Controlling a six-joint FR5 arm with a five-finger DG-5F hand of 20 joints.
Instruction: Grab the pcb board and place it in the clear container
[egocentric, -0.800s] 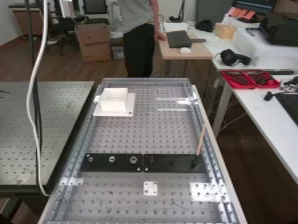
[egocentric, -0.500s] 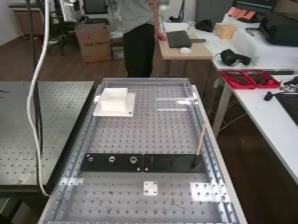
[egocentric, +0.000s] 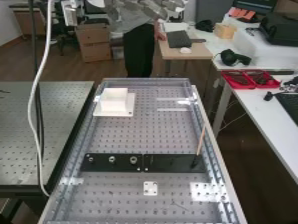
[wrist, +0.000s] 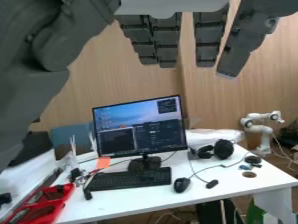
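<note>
From where I'm standing, nearest and well below the hand (wrist: 249, 37) lies a small white plate (egocentric: 151, 184), flat and squarish with holes through it. I'd take that for the pcb board, though I can't be sure. It ought to be light and stiff, a bit slippery at the faces, and liable to crack or scratch if squeezed hard. Best to pinch it by two opposite edges, because lying flat it gives little to get under.

A little farther, still far below the hand, two matt black strips (egocentric: 174, 163) lie end to end across the perforated metal bench (egocentric: 153, 137), one with round metal fittings (egocentric: 112, 159). A thin, pale reddish stick (egocentric: 201, 140) leans up from the other.

Beyond, closer under the hand, sits a smooth white block (egocentric: 114, 97) with crisp corners, on a flat white base (egocentric: 126, 110). See-through walls (egocentric: 143, 81), hard and glossy like acrylic, edge the bench; whether they're the clear container, I can't tell.

The hand itself hangs up high, well apart from all of it, dark grey and ribbed, its fingers (wrist: 207, 42) straight and wide, with nothing in them. Off to one side of it there's a shiny red plastic tray (egocentric: 237, 85).
</note>
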